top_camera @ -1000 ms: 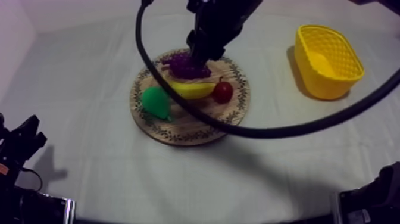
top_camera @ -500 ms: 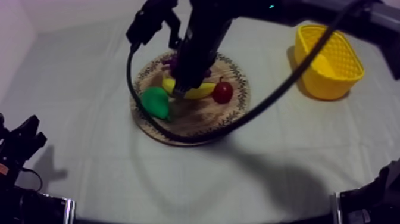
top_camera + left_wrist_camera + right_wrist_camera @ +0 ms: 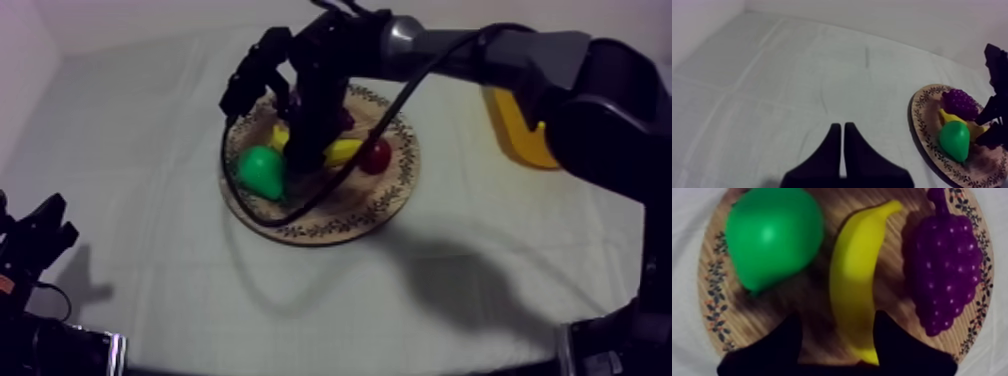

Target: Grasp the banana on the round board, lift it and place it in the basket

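The yellow banana [image 3: 346, 151] lies across the middle of the round wooden board [image 3: 330, 231], between the green pear [image 3: 262, 170] and the purple grapes [image 3: 946, 263]. My right gripper [image 3: 303, 152] hangs low over the board. In the right wrist view it is open [image 3: 837, 317], with one black finger on each side of the banana [image 3: 854, 283] near one end and a gap on the pear [image 3: 772, 235] side. The yellow basket [image 3: 514, 128] stands at the far right, partly hidden behind my right arm. My left gripper [image 3: 842, 150] is shut on nothing over bare cloth.
A small red fruit [image 3: 377, 156] sits on the board beside the banana. From the left wrist view, the board [image 3: 922, 137] with pear [image 3: 954, 140] and grapes [image 3: 961, 102] lies off to the side. My left gripper [image 3: 35, 240] rests at the near left edge.
My right arm has swung lower and across the board, bringing its gripper down from above the grapes to the banana. It now covers part of the basket. The left arm has not moved.
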Controlling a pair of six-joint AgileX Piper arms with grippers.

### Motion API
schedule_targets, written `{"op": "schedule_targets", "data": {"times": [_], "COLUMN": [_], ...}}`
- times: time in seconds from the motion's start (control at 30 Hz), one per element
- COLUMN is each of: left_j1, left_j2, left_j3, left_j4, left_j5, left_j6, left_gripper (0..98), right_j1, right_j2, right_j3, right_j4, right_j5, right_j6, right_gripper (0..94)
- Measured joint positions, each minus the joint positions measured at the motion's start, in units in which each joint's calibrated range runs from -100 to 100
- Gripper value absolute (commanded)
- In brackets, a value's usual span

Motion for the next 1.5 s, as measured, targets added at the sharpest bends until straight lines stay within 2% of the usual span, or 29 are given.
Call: {"op": "schedule_targets", "data": {"times": [0.27, 0.37, 0.53, 0.63, 0.9, 1.2, 1.5], "left_j1": [0.0, 0.0, 0.0, 0.0, 0.0, 0.0, 0.0], "left_j2": [0.0, 0.0, 0.0, 0.0, 0.0, 0.0, 0.0], "left_j3": [0.0, 0.0, 0.0, 0.0, 0.0, 0.0, 0.0], "left_j4": [0.0, 0.0, 0.0, 0.0, 0.0, 0.0, 0.0], "left_j5": [0.0, 0.0, 0.0, 0.0, 0.0, 0.0, 0.0], "left_j6": [0.0, 0.0, 0.0, 0.0, 0.0, 0.0, 0.0], "left_gripper": [0.0, 0.0, 0.0, 0.0, 0.0, 0.0, 0.0], "right_j1": [1.13, 1.44, 1.95, 2.13, 2.56, 2.79, 6.5], "right_j2": [4.71, 5.76, 6.66, 6.44, 0.44, -14.22, -31.49], "right_j3": [-5.31, -6.44, -7.23, -7.05, -2.18, 6.3, 16.1], "right_j4": [0.24, 0.24, -0.41, -0.64, -0.69, -1.97, -0.49], "right_j5": [-0.07, 0.33, 0.43, 0.65, 1.44, 4.07, 5.07], "right_j6": [0.55, 0.9, 1.54, 1.82, 2.59, 3.75, 3.51], "right_gripper": [41.3, 32.0, 10.7, 5.3, 2.7, 2.7, 2.8]}}
